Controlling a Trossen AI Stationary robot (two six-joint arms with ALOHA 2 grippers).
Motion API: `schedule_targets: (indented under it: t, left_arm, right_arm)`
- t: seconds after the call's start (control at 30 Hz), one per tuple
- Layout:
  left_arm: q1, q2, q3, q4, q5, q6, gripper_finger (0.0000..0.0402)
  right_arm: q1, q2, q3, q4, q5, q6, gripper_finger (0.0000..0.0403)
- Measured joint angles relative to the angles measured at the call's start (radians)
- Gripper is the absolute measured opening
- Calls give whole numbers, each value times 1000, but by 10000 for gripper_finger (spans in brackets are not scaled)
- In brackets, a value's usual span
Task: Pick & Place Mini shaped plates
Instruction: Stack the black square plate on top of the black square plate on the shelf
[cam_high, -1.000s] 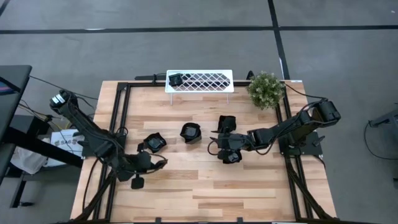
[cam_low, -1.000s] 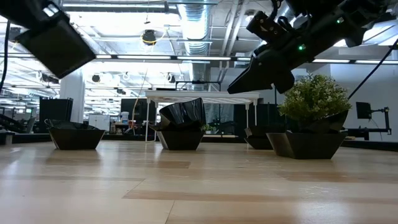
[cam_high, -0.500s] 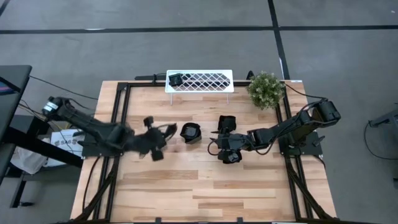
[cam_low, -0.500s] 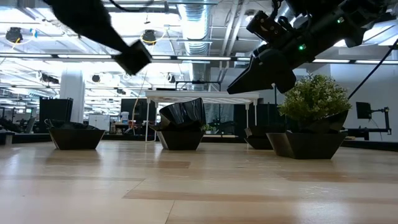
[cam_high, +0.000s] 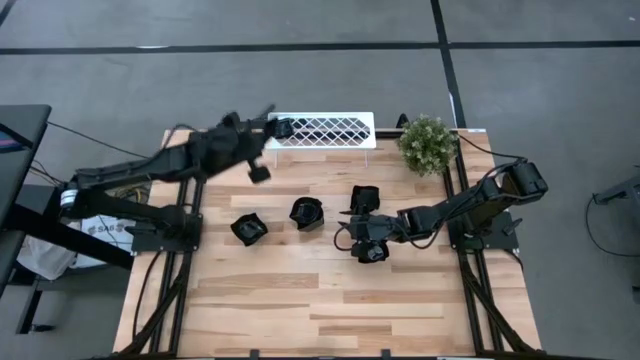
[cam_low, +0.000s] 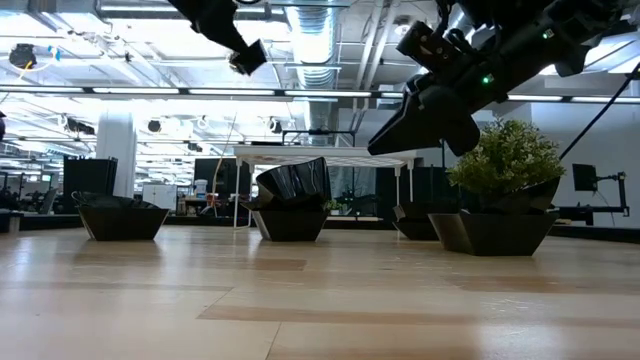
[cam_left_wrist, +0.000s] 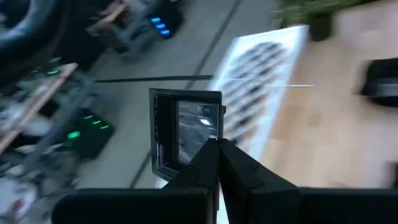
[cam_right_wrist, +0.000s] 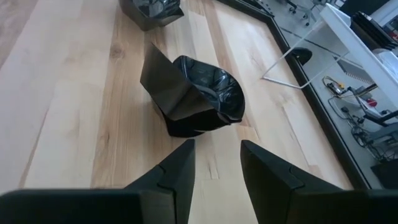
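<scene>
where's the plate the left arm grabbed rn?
High view: square plate in the left gripper, held above the table's far-left part, beside the white rack's left end.

Five mini shaped plates show clearly from above. One rack plate sits at twelve o'clock. One flat square held plate is clamped in the left gripper, toward eleven o'clock. Three deeper dishes lie around the table's centre: left dish, middle dish, right dish. A sixth dark shape under the right arm is another dish. There is one white lattice rack, one potted plant at one o'clock, and two robot arms, the left arm entering from nine o'clock.
</scene>
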Motion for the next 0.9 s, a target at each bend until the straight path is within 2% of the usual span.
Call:
schedule_targets:
  t: [0.13,0.23,0.33,0.53,0.9]
  left_arm:
    - [103,47,45,-1,1,57,7]
    - [138,111,50,0,6,68,7]
    - [147,188,50,4,10,70,7]
    - [148,309,50,118,-16,91,7]
    - [148,362,42,152,-41,78,8]
  right_arm:
    - [-16,0,0,-8,0,0,123]
    - [-32,0,0,-17,0,1,123]
    - [-44,0,0,-31,0,1,123]
    - [-55,0,0,-32,0,1,123]
    - [-55,0,0,-35,-1,0,123]
